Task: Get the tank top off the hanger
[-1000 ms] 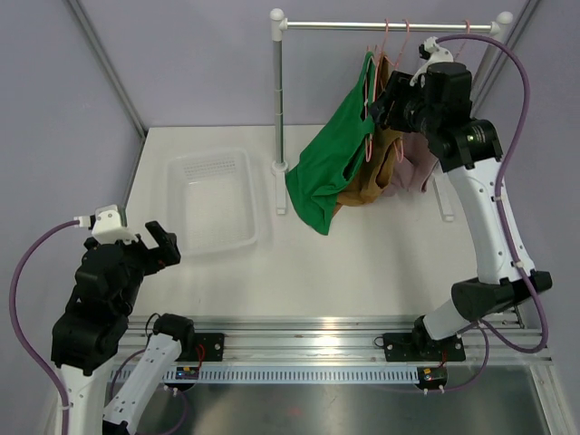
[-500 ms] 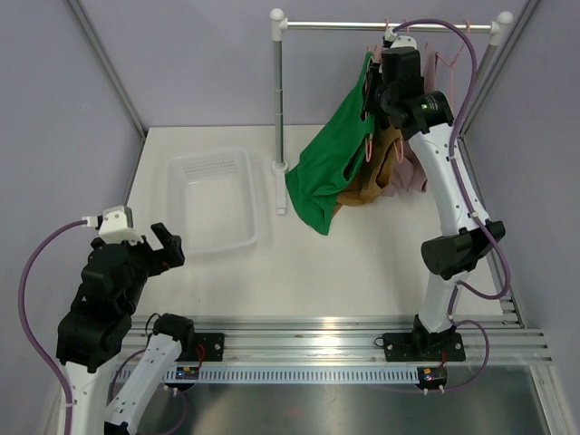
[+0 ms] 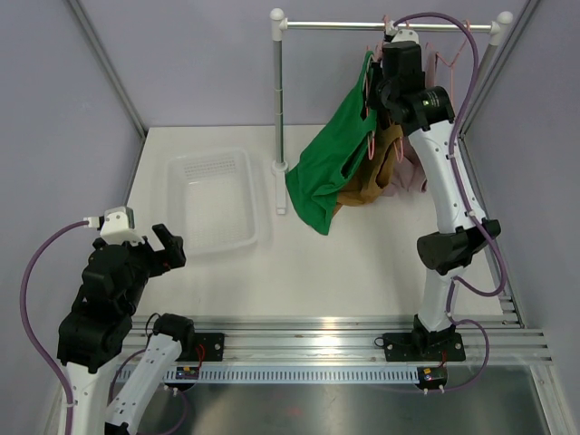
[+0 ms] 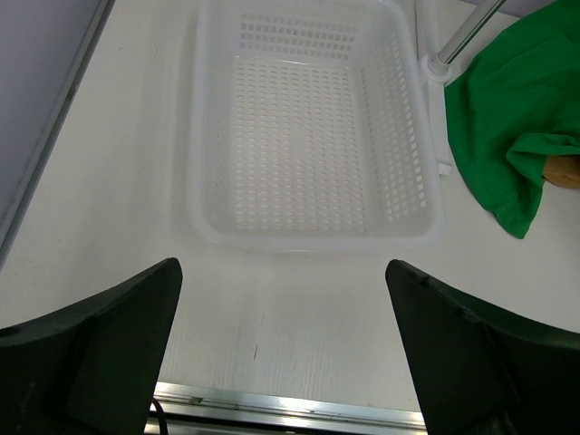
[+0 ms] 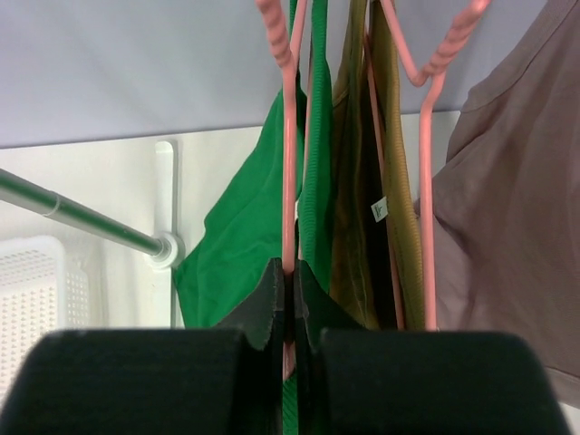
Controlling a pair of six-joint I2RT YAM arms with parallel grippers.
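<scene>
The right gripper [image 5: 291,294] has its jaws pressed together on the wire of a pink hanger [image 5: 292,181], which runs straight down between the fingertips; whether the ribbed strap just beside the wire is also pinched cannot be told; that strap belongs to the green tank top [image 5: 236,236], on this hanger at the left end of the row; in the top view the gripper sits high against the hanging clothes, just under the rail [image 3: 344,25], and the tank top drapes down and to the left, its hem near the table [image 3: 362,263]; next along hang an olive garment [image 5: 358,181] and a mauve garment [image 5: 507,227] on a second pink hanger [image 5: 428,136]; the left gripper [image 4: 281,268] hangs well apart with jaws spread wide, holding nothing, above the near rim of a white perforated basket [image 4: 313,237].
</scene>
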